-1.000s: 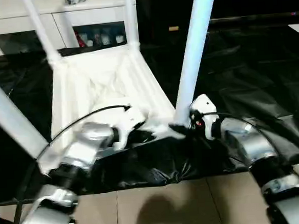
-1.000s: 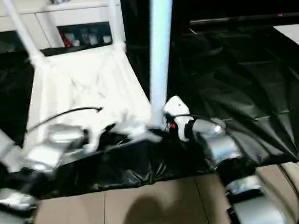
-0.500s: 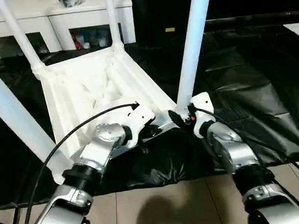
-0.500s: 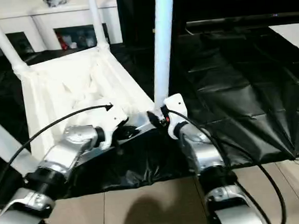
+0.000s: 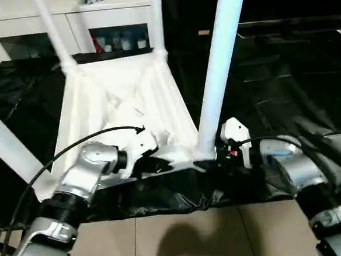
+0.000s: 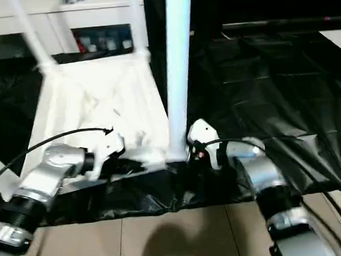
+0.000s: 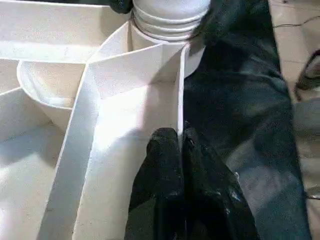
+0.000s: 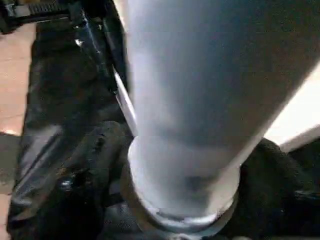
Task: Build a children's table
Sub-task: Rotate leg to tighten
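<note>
Tabletop (image 5: 122, 102) lies upside down on the black-covered bench, its near-right leg (image 5: 218, 72) rising upright between the right gripper (image 5: 214, 155) fingers—clasping its base—while the left gripper (image 7: 181, 145) pinches the near rim, fingers clenched.

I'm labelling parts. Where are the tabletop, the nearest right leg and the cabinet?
tabletop (image 5: 119, 102), left eye view, ribbed underside.
nearest right leg (image 5: 217, 78), left eye view, mid-shaft.
cabinet (image 5: 116, 17), left eye view, front frame.
</note>
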